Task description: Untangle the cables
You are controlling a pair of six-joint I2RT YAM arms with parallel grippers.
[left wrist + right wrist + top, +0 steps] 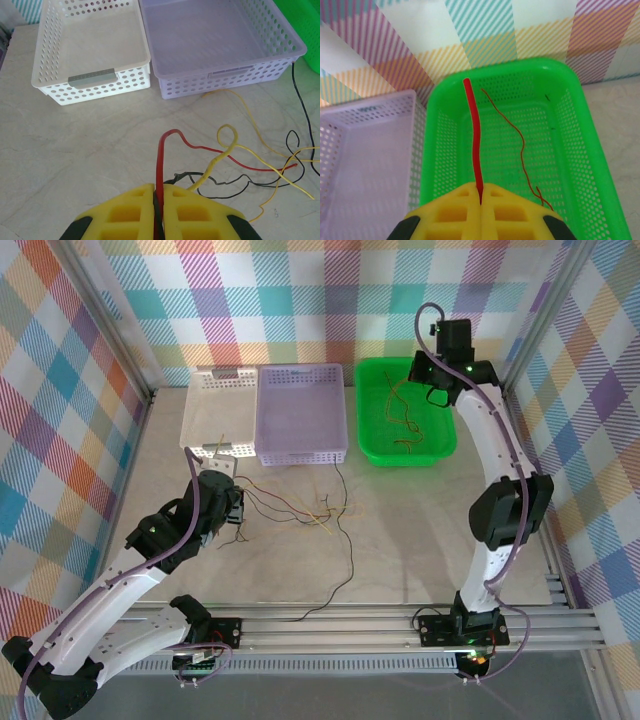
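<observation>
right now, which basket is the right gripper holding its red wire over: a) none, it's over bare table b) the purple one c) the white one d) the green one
d: in the right wrist view the right gripper, shut on a red wire, sits over the inside of the green basket, with the purple basket off to one side.

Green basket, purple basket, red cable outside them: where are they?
green basket (581, 145): right wrist view, right wall.
purple basket (190, 85): left wrist view, front wall.
red cable (160, 160): left wrist view, upright stretch.
</observation>
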